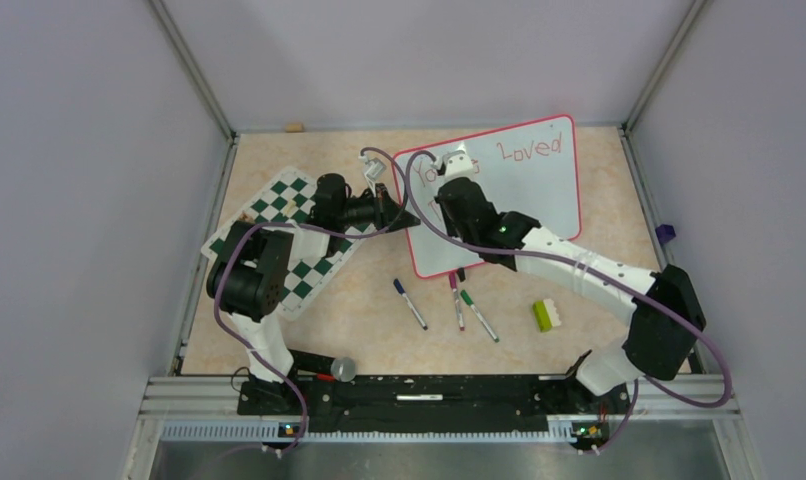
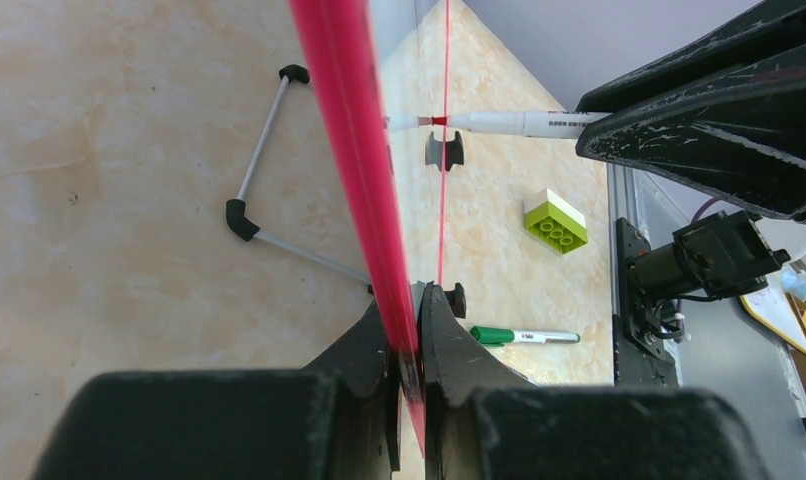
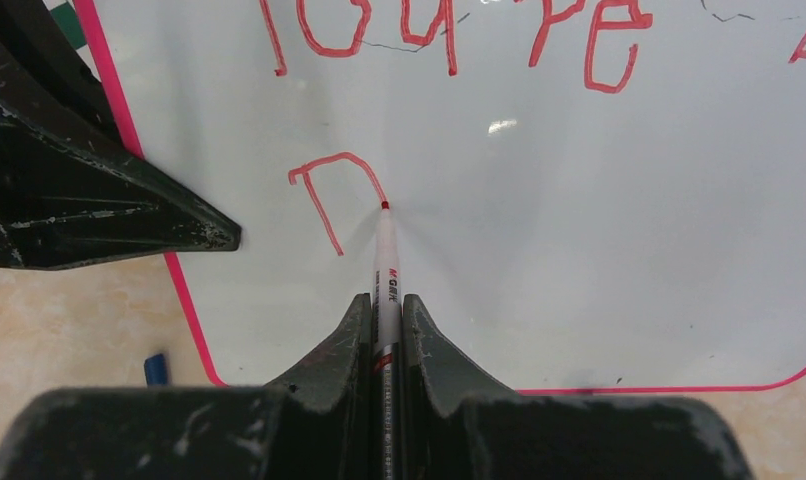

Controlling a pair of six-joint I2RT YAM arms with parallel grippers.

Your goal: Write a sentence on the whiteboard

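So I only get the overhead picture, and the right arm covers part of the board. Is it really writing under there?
Observer: Yes. The right wrist camera shows the right end effector shut on a red marker, with its tip touching the whiteboard.
Visitor: What's at the tip?
Observer: An unfinished red stroke, hook-shaped, below the first line of writing. The tip sits at the end of it.
Visitor: And the left arm, is it just resting?
Observer: No. Its wrist camera shows the left end effector clamped on the board's red frame.
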